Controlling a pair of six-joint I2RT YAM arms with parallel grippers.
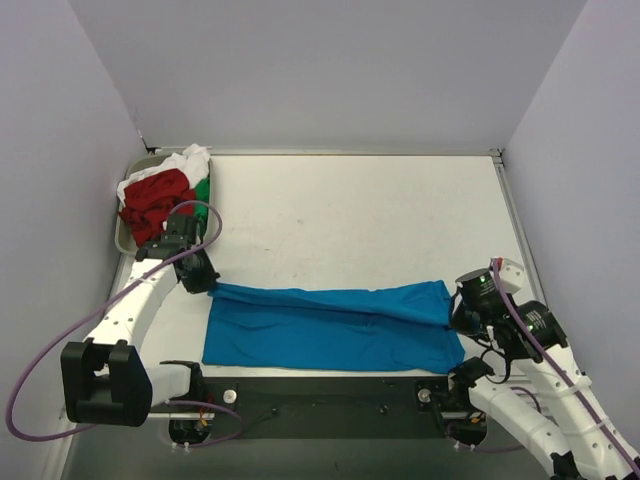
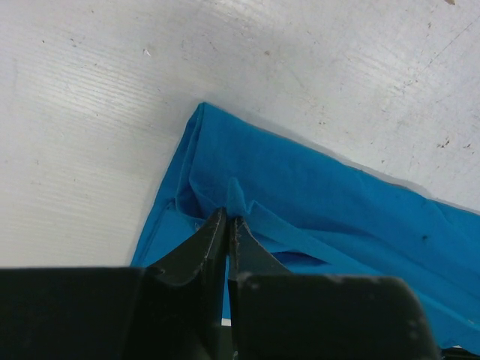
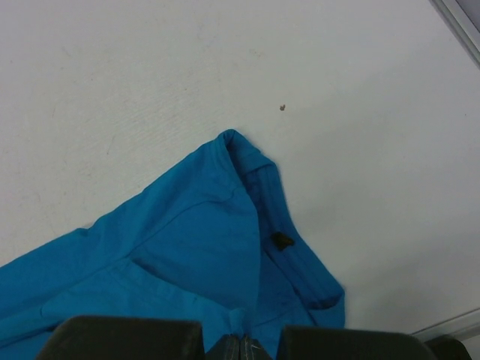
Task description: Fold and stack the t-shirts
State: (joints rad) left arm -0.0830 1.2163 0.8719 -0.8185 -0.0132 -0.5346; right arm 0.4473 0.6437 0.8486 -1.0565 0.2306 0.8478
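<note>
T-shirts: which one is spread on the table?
The blue t-shirt, laid flat; the red t-shirt, green t-shirt and white t-shirt are bunched in the tray.

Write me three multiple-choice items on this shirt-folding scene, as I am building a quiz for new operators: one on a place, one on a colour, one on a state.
1. Where does the pile of shirts lie?
A. In the tray at the far left corner of the table
B. At the far right corner
C. At the centre

2. What colour is the shirt at the near edge?
A. Red
B. White
C. Blue

3. How do the left gripper and the right gripper stand?
A. Both open above the cloth
B. Both shut on the shirt at the near edge, one at each end
C. Left shut, right open

Key:
1 A, the top view shows red, white and green cloth heaped in the tray.
2 C, every view shows it bright blue.
3 B, each wrist view shows closed fingertips pinching a fold of it.
</note>
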